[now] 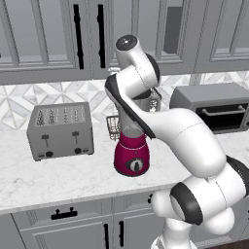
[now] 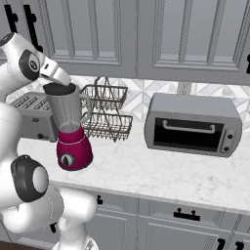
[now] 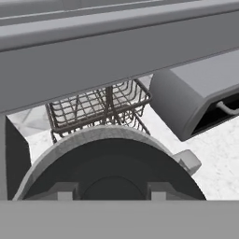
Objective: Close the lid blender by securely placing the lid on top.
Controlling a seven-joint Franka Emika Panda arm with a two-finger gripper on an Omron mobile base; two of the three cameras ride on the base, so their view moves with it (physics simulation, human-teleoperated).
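The blender point(image 2: 73, 149) stands on the counter, its magenta base with a dark dial point(image 1: 131, 158) under a tall clear jar point(image 2: 68, 110) whose handle faces right. The black round lid point(image 3: 112, 163) is at the jar's mouth, off-centre and overlapping the grey rim point(image 3: 56, 149); it appears as a dark cap point(image 2: 59, 89) at the jar's top. My gripper point(image 3: 112, 192) points down at a slant onto the lid. Its fingertips point(image 3: 67, 191) sit on either side of the lid's raised centre, touching it. In the left base view my arm hides most of the jar.
A grey four-slot toaster point(image 1: 61, 129) stands left of the blender. A two-tier wire basket point(image 2: 105, 110) sits behind it against the tiled wall. A toaster oven point(image 2: 193, 124) is to the right. Upper cabinets point(image 2: 122, 34) hang close above my hand.
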